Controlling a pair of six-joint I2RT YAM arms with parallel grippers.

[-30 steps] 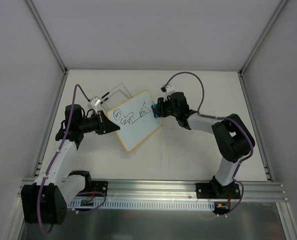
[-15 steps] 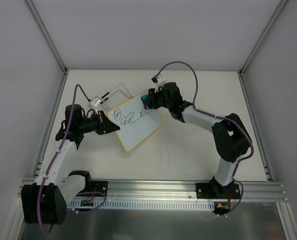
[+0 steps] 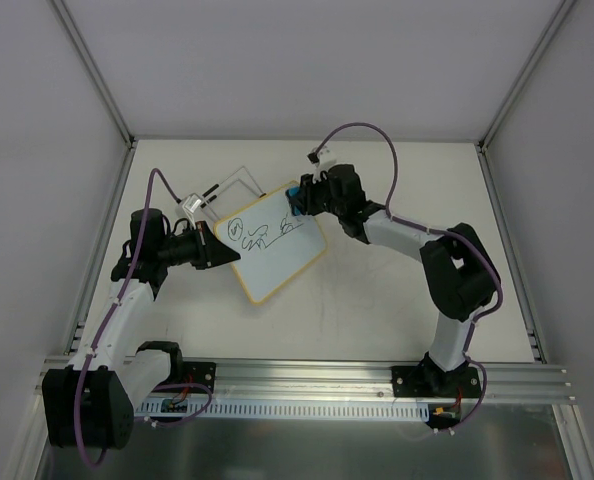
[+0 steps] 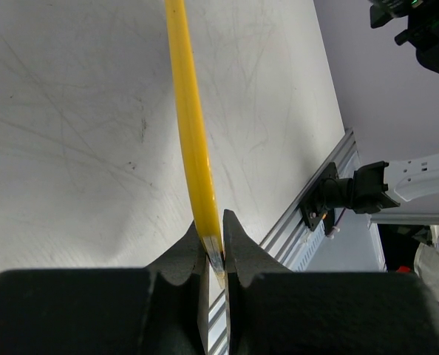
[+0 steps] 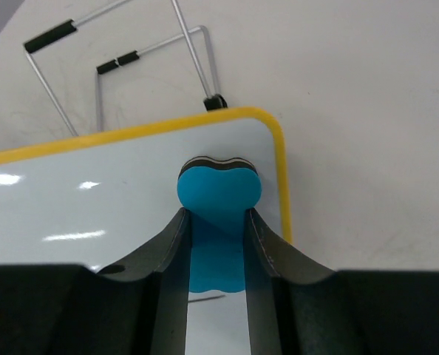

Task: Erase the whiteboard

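The whiteboard [image 3: 272, 243], white with a yellow rim and black scribbles on its upper part, lies tilted in the middle of the table. My left gripper [image 3: 217, 252] is shut on its left edge; in the left wrist view the yellow rim [image 4: 192, 133] runs up from between the shut fingers [image 4: 182, 255], with the left gripper [image 4: 214, 238] pinching it. My right gripper [image 3: 297, 203] is shut on a blue eraser [image 5: 218, 194] and presses it on the board's top corner [image 5: 267, 126]. The right gripper [image 5: 215, 214] squeezes the eraser at its waist.
A bent wire stand [image 3: 222, 190] with black tips lies on the table just behind the board, seen as wire stand [image 5: 116, 59] in the right wrist view. Metal rails [image 3: 307, 378] run along the near edge. Grey walls enclose the table on three sides.
The right arm swept the eraser from the board's right edge up and left to its top corner. The scribble near that edge is still there. The left arm and board stayed put.
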